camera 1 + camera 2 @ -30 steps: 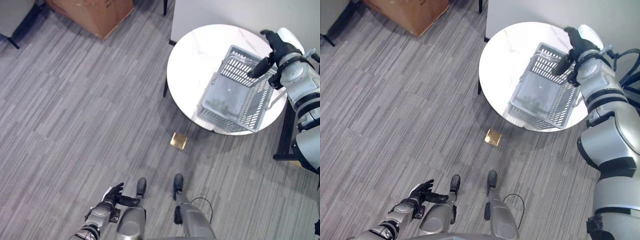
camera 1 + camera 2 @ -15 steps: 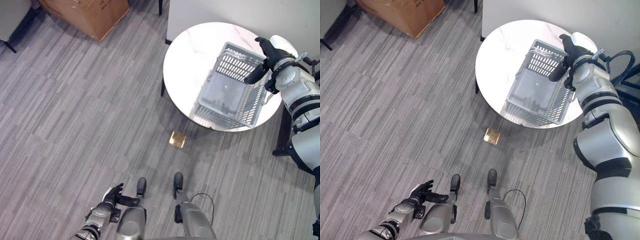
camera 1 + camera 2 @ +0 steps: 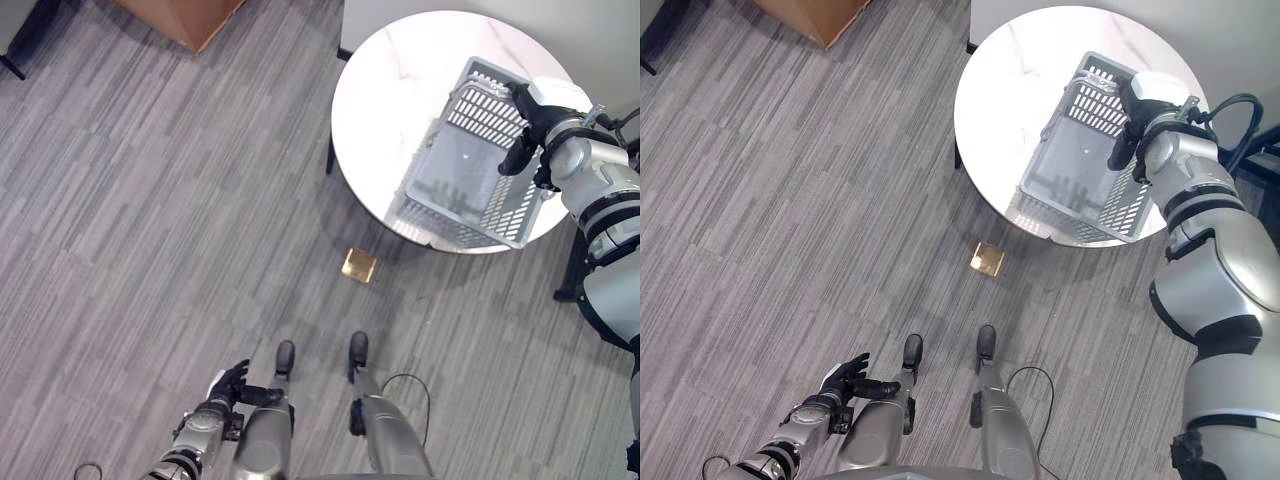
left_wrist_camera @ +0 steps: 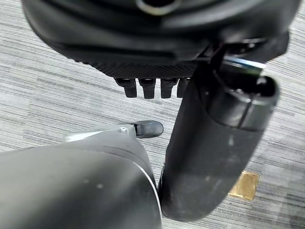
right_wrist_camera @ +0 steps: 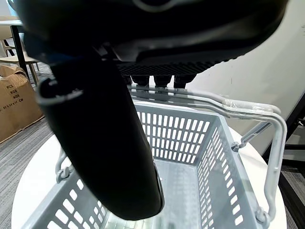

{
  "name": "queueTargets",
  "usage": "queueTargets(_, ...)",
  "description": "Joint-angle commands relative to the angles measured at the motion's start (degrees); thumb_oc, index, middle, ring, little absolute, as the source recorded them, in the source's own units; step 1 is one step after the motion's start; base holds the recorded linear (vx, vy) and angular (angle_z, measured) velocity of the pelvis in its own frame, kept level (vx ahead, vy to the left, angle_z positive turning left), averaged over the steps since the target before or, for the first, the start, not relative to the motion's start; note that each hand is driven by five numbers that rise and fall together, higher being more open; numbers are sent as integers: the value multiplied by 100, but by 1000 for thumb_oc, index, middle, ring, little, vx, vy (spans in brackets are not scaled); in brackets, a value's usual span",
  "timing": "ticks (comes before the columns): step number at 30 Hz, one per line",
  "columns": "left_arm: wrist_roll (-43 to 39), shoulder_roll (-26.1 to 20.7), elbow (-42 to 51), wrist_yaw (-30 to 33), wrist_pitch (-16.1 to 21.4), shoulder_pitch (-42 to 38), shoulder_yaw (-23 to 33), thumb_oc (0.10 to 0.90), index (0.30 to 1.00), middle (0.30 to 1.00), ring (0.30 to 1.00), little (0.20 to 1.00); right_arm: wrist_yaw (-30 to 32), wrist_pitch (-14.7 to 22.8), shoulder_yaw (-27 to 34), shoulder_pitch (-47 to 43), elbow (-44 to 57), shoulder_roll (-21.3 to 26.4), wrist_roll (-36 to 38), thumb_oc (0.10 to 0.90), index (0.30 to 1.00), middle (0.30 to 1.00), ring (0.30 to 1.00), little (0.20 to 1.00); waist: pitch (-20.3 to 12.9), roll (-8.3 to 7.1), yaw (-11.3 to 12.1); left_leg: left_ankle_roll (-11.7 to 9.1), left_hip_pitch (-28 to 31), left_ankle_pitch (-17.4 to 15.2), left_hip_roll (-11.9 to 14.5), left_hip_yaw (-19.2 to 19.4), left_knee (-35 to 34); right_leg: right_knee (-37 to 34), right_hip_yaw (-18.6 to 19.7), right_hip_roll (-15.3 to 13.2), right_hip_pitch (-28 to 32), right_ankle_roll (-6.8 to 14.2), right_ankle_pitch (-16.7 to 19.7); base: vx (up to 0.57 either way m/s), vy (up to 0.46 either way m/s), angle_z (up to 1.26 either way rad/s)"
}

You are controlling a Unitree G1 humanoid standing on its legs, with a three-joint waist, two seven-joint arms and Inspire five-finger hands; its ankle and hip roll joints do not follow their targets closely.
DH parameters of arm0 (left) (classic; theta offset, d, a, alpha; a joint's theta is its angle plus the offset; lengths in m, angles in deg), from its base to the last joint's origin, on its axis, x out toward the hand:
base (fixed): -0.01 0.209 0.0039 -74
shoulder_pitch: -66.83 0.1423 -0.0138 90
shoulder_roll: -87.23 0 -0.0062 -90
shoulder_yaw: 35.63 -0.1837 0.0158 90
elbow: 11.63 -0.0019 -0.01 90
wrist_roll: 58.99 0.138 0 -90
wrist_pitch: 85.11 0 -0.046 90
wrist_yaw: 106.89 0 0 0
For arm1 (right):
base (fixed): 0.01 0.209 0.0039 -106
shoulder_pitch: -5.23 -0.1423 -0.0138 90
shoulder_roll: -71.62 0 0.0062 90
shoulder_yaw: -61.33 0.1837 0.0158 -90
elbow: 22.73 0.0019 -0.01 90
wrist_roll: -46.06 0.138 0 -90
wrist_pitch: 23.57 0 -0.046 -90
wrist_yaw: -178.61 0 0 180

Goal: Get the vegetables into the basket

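Observation:
A grey plastic basket [image 3: 455,175] stands on the round white table [image 3: 390,90], overhanging its near right edge. Its floor [image 5: 178,191] is bare. My right hand [image 3: 535,115] sits at the basket's far right rim. Its fingers [image 5: 155,78] lie relaxed just over the folded wire handles [image 5: 214,102], and the thumb [image 5: 114,157] hangs down inside the basket. The hand is open. My left hand [image 3: 232,385] hangs low at the lower left over the floor, open and holding nothing, its thumb [image 4: 214,143] spread away from the fingers.
A small brass plate [image 3: 359,264] is set in the grey striped carpet in front of the table. A cardboard box [image 3: 185,12] stands at the far left. A white wall runs behind the table, and a dark frame [image 3: 568,280] stands at its right.
The camera has shifted, so the whole scene sits higher. My right hand has turned and come down at the basket's far right corner, towards its rim and handles. The basket and my left hand keep their places.

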Motion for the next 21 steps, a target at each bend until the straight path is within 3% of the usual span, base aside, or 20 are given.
queueTargets(1, -20, -124, -35, 29, -64, 448, -207, 900, 1000, 1000, 1000, 1000, 317, 10, -272, -936, -179, 454, -65, 547, 506, 506, 506, 506, 100, -20, 81, -245, -71, 174, 82, -66, -144, -3, -107, -61, 333, 625, -309, 0, 0, 0)
queueTargets(2, -18, -121, -41, 34, -69, 434, -213, 900, 1000, 1000, 1000, 1000, 306, 6, -259, -892, -178, 409, -87, 400, 300, 300, 300, 300, 115, -29, 87, -248, -48, 178, 95, -53, -144, -3, -123, -50, 356, 620, -308, 0, 0, 0)
queueTargets(8, 10, -148, 76, 39, -50, 403, -231, 900, 1000, 1000, 1000, 1000, 226, 0, -193, -770, -174, 334, -49, 400, 300, 300, 300, 300, 120, -15, 92, -251, 69, 150, 104, -18, -144, -3, -132, -72, 453, 615, -313, -21, 5, -4)
queueTargets(13, 242, -128, -113, -37, -120, 427, -145, 900, 1000, 1000, 1000, 1000, 115, 24, -77, -346, 129, 240, -185, 400, 300, 300, 300, 300, -44, -97, 78, -199, 414, 27, 128, 83, -144, -3, -150, -73, 744, 598, -363, 16, -2, -1)
queueTargets(17, 407, -61, -460, -77, -236, 502, 83, 900, 1000, 1000, 1000, 1000, 42, 31, 259, 362, 584, 148, -256, 400, 300, 300, 300, 300, -270, -202, 14, -158, 820, -109, 158, 172, -144, -3, -138, -75, 1104, 579, -446, 73, 0, -13)
queueTargets(21, 785, 48, -929, -151, -397, 716, 410, 900, 1000, 1000, 1000, 1000, -154, 84, 749, 1391, 1697, 219, -122, 400, 300, 300, 300, 300, -748, -261, -214, -98, 1439, -302, 196, 387, -144, 0, -56, -41, 1622, 555, -588, 81, 32, -31)
